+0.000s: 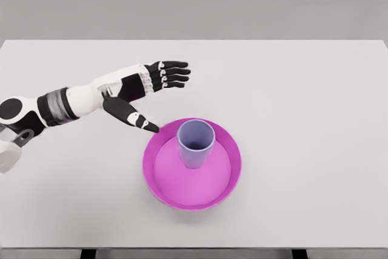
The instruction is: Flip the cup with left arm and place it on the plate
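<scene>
Since the cup (196,142) stands mouth-up on the pink plate (159,180), I judge the placing done. My left hand (148,83) hovers beside it, fingers (176,74) spread and empty; next I'd withdraw without clipping the rim.

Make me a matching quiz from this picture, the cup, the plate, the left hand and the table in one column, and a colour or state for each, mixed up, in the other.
Column one:
1. cup
2. plate
3. left hand
4. table

Column two:
A. magenta, round, with a raised rim
B. white, bearing the plate
C. lavender, upright, mouth up, standing on the plate
D. fingers spread, holding nothing, up and left of the plate

Pairs: 1-C, 2-A, 3-D, 4-B
</scene>
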You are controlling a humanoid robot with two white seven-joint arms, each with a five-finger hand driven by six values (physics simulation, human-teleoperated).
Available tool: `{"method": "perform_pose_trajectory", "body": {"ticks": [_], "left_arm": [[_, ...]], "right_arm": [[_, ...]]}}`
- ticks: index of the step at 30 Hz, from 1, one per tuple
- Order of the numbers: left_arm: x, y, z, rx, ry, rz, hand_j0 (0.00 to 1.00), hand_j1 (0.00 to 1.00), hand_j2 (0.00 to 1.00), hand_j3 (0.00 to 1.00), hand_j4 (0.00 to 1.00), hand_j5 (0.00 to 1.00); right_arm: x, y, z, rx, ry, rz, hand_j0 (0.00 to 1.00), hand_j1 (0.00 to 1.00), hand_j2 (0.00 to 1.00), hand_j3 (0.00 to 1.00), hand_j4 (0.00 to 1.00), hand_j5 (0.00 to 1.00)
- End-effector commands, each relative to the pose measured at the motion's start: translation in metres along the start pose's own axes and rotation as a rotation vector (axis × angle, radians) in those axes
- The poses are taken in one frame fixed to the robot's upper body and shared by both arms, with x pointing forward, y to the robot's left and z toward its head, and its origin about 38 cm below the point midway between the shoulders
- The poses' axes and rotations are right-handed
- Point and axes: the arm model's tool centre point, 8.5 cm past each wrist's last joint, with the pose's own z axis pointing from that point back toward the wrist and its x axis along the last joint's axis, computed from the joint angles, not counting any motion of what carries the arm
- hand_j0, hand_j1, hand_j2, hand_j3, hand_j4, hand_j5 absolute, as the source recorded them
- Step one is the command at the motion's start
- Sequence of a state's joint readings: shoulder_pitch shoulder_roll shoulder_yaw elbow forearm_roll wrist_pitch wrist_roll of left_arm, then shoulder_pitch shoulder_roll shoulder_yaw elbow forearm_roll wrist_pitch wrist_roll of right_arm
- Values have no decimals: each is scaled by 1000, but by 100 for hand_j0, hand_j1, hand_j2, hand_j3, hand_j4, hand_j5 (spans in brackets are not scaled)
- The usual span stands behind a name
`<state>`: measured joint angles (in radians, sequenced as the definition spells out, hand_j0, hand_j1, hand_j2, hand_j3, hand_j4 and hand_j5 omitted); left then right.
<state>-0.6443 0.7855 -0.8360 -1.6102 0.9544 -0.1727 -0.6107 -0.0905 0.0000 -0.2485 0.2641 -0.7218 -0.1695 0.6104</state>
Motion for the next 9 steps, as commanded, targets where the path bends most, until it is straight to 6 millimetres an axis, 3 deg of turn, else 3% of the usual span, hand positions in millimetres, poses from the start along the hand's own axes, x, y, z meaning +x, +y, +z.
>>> {"method": "perform_pose_trajectory", "body": {"ticks": [1, 3, 6, 9], "left_arm": [[40, 14, 38, 27, 86, -214, 100, 100, 100, 100, 100, 100], [48, 20, 58, 49, 129, -245, 100, 100, 100, 100, 100, 100], [47, 20, 66, 56, 150, -246, 100, 100, 100, 100, 100, 100], [48, 24, 93, 94, 206, -240, 100, 100, 100, 100, 100, 100]], "right_arm": [[0, 0, 0, 1, 0, 1, 100, 100, 100, 100, 100, 100], [0, 0, 0, 1, 0, 1, 100, 100, 100, 100, 100, 100], [0, 0, 0, 1, 1, 0, 100, 100, 100, 100, 100, 100], [0, 0, 0, 1, 0, 1, 100, 100, 100, 100, 100, 100]]}}
